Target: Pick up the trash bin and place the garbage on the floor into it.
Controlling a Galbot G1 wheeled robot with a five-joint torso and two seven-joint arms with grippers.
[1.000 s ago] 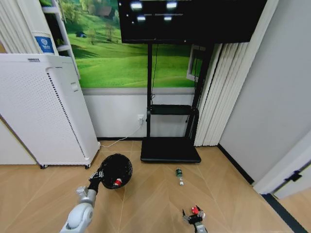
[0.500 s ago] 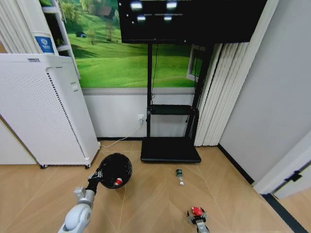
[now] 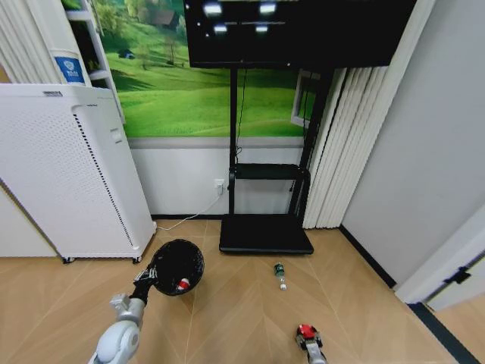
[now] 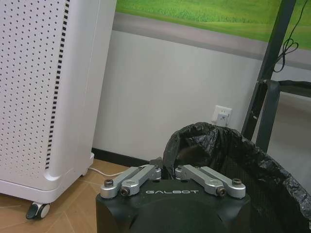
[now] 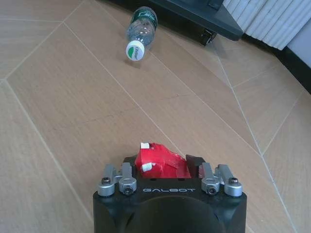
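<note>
Our right gripper (image 5: 165,167) sat low at the near edge of the floor, its jaws closing around a red-and-white wad (image 5: 158,161) of garbage; a second before, those jaws had stood spread on either side of the wad, and half a second before they had still been open around it. Over the same span our left gripper (image 4: 167,171) stayed clamped on the near rim of the trash bin (image 3: 176,267), holding it tilted with its mouth toward us, and the arm had slid slightly toward our left, the bin with it. Inside the bin, which was lined with a black bag (image 4: 252,165), we saw a second red-and-white wad (image 3: 183,285) lying against the lower wall. A small green bottle (image 5: 141,29) with a pale cap lay on its side on the wooden floor (image 3: 242,318), well apart from both grippers and just in front of the black base (image 3: 265,235) of the screen stand. To our left stood the white perforated cabinet (image 3: 68,174) on casters, near the bin, and a white cable (image 3: 189,220) ran along the floor to a wall socket (image 4: 222,114) behind it. We could not see the bin's lower half from the left wrist, where the gripper body covered it, and the right gripper hid the underside of the wad it was closing on.
</note>
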